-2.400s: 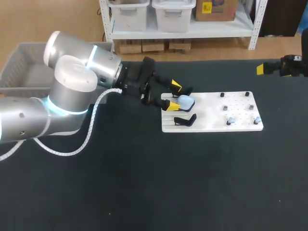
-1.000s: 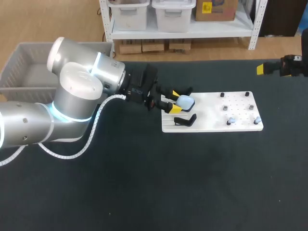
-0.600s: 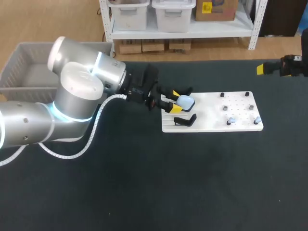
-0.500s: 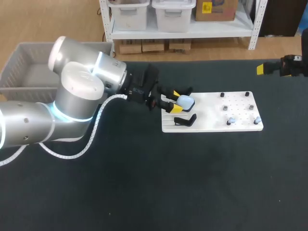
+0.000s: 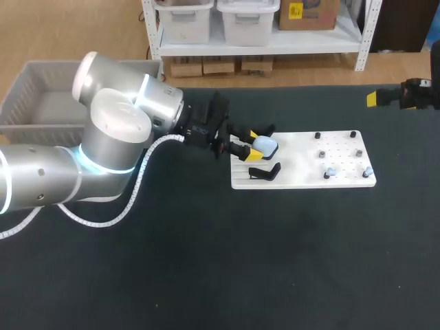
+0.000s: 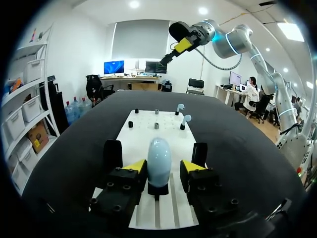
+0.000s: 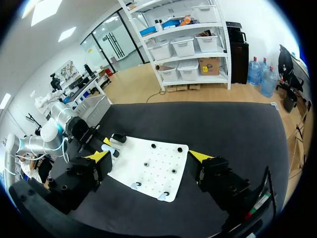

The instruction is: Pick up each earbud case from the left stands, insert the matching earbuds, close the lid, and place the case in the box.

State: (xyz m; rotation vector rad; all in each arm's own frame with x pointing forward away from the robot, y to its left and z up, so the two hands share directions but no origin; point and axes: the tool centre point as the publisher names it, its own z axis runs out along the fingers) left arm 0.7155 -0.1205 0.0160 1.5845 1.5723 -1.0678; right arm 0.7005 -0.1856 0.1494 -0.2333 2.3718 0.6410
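Note:
A pale blue earbud case (image 5: 265, 145) stands upright on a black stand at the left end of the white board (image 5: 302, 180). My left gripper (image 5: 252, 145) straddles it. Seen from the left wrist, the case (image 6: 159, 155) sits between the yellow fingertips (image 6: 135, 166), with a thin gap still showing on one side, so the gripper is open. Two pale earbuds (image 5: 331, 171) (image 5: 367, 171) rest on pegs at the board's right end. My right gripper (image 5: 405, 95) hangs open, high over the table's far right, the board (image 7: 148, 168) ahead of and below it.
An empty black stand (image 5: 265, 172) sits just in front of the case, and another (image 5: 268, 128) is behind it. Small black pegs (image 5: 317, 136) dot the board. A grey basket (image 5: 27, 96) stands off the table's back left corner.
My left gripper has slid forward onto the case, and its fingers have narrowed around it. The right arm has kept still.

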